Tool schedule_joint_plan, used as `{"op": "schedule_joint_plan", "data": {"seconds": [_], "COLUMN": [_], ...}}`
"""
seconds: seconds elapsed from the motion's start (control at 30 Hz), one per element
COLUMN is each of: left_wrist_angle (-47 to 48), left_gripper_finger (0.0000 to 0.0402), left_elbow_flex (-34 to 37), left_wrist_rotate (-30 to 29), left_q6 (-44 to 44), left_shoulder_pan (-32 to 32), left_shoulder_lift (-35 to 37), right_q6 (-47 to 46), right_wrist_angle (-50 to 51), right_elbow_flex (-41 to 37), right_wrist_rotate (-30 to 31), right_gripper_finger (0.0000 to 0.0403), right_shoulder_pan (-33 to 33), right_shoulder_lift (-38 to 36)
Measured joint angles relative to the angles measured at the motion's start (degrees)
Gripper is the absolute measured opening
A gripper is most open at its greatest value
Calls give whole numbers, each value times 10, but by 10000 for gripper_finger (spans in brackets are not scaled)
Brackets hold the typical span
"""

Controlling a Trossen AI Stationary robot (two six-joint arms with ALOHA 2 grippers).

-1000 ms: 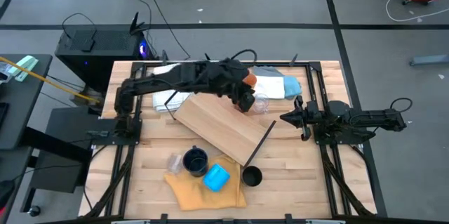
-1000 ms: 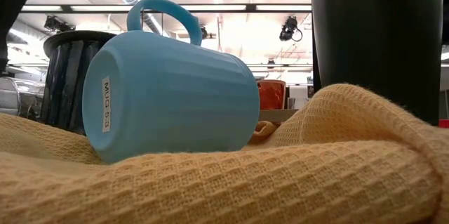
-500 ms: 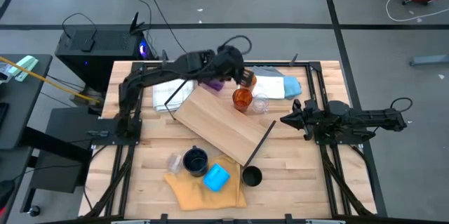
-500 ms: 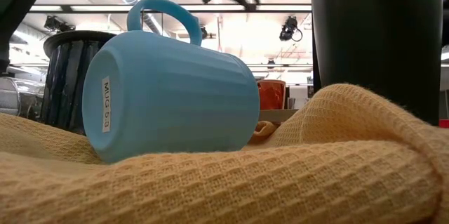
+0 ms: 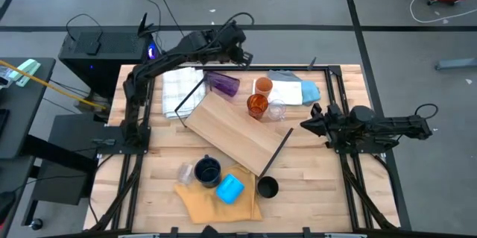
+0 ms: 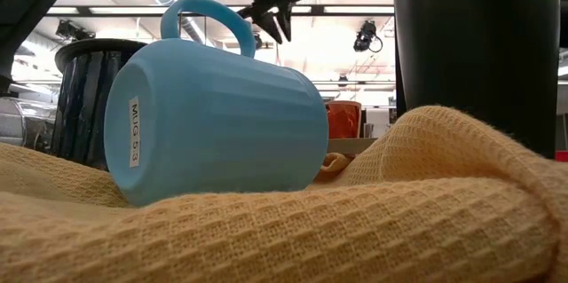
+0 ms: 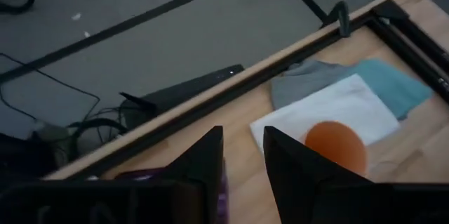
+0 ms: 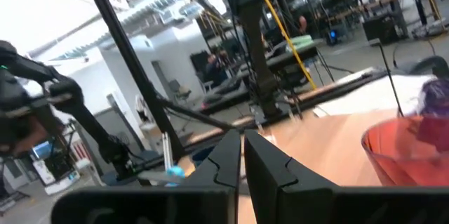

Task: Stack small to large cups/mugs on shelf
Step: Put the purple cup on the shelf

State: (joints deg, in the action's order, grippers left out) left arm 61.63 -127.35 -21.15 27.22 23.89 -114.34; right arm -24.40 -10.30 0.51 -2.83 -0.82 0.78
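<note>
Your left pincer (image 5: 240, 44) hangs high over the counter's (image 5: 160, 163) far edge, its fingers a little apart and holding nothing. Your right pincer (image 5: 307, 124) waits well above the counter at the right side, fingers nearly pressed together, empty. The shelf (image 5: 235, 130) lies slantwise mid-counter. The amber cup (image 5: 257, 106) stands on its far end, a clear glass (image 5: 276, 109) just beside it. The purple tumbler (image 5: 223, 83) lies by the shelf's far corner, and the light orange cup (image 5: 262, 86) stands on the cloths (image 5: 294, 91). The navy mug (image 5: 207, 170), blue mug (image 5: 229, 189) and black cup (image 5: 267, 188) sit near you.
</note>
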Motion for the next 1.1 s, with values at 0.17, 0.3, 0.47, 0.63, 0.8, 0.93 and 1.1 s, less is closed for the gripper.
{"op": "schedule_joint_plan", "data": {"seconds": [0.17, 0.3, 0.47, 0.63, 0.8, 0.93, 1.1], "left_wrist_angle": [-1, 12, 14, 17, 38, 95, 134], "left_gripper_finger": [118, 117, 117, 112, 111, 112, 109], "left_elbow_flex": [0, 0, 3, 3, 4, 3, 4], "left_wrist_rotate": [96, 105, 105, 105, 105, 104, 94], "left_q6": [-54, -59, -83, -90, -107, -107, -107], "left_shoulder_pan": [26, 34, 33, 32, 32, 33, 33], "left_shoulder_lift": [-3, -16, -39, -69, -88, -90, -90], "right_q6": [-35, -61, -34, 13, 81, 166, 241], "right_wrist_angle": [-68, -68, -84, -95, 8, 288, 525], "right_elbow_flex": [0, 22, 103, 240, 425, 608, 784], "right_wrist_rotate": [0, -3, -5, -37, -141, -139, -69], "right_gripper_finger": [27, 27, 26, 15, 10, 12, 11], "right_shoulder_pan": [0, -1, -1, -1, -1, 4, 17], "right_shoulder_lift": [0, 7, 73, 218, 407, 528, 634]}}
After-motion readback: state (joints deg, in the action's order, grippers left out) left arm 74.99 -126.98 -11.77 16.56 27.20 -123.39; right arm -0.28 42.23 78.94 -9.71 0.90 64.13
